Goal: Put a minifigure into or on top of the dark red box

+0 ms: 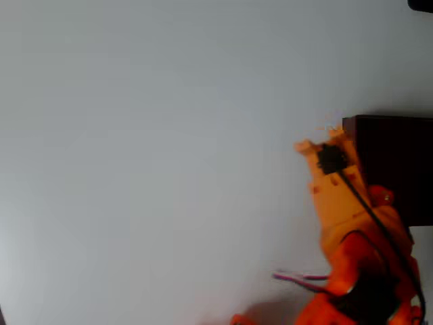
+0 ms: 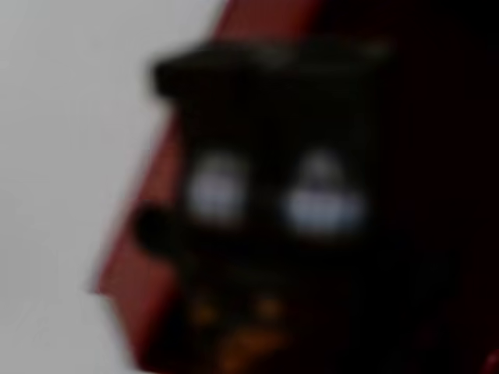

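Minifigure (image 2: pixel 269 195) upright before dark red box (image 2: pixel 156 273)

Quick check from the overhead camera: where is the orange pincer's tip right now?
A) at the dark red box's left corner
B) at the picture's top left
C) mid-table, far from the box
A: the orange pincer tip sits at the large dark red square box's upper-left corner.

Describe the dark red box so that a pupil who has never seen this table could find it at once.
Start from the pale table in the overhead view and go to the picture's right edge, about halfway down. There sits the dark red box, just past the tip of the orange gripper. It is the large dark square with a near-black inside.
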{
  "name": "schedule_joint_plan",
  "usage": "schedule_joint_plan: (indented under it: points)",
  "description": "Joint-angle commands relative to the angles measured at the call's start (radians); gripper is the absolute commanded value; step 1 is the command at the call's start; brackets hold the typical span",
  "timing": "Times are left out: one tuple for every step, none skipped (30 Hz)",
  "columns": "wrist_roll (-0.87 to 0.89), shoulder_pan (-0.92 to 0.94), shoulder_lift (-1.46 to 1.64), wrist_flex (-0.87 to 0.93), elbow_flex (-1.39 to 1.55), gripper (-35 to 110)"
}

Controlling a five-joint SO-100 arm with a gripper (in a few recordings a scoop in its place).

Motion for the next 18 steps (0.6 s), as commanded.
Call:
schedule_joint_plan:
  points:
    - [-0.046, 0.075, -0.221, -0.084, -0.127, 0]
    - [-0.054, 0.089, -0.299, -0.095, -0.172, 0]
    - [-0.057, 0.104, -0.373, -0.1, -0.221, 0]
    - [-0.06, 0.117, -0.443, -0.1, -0.276, 0]
    - [-0.067, 0.13, -0.509, -0.091, -0.337, 0]
    - [-0.072, 0.143, -0.566, -0.081, -0.394, 0]
    - [-0.075, 0.153, -0.62, -0.071, -0.446, 0]
    - [-0.077, 0.164, -0.669, -0.049, -0.502, 0]
    - [-0.072, 0.176, -0.716, -0.026, -0.552, 2]
    - [-0.054, 0.189, -0.764, 0.009, -0.6, 8]
    - [-0.037, 0.206, -0.807, 0.051, -0.644, 12]
    - [-0.032, 0.218, -0.833, 0.08, -0.669, 14]
    - [-0.032, 0.225, -0.836, 0.084, -0.669, 16]
    - [-0.028, 0.227, -0.834, 0.092, -0.666, 16]
    - [-0.023, 0.227, -0.827, 0.098, -0.66, 16]
    - [-0.031, 0.219, -0.808, 0.097, -0.646, 16]
    - [-0.034, 0.209, -0.785, 0.101, -0.629, 16]
    - [-0.026, 0.198, -0.753, 0.103, -0.595, 16]
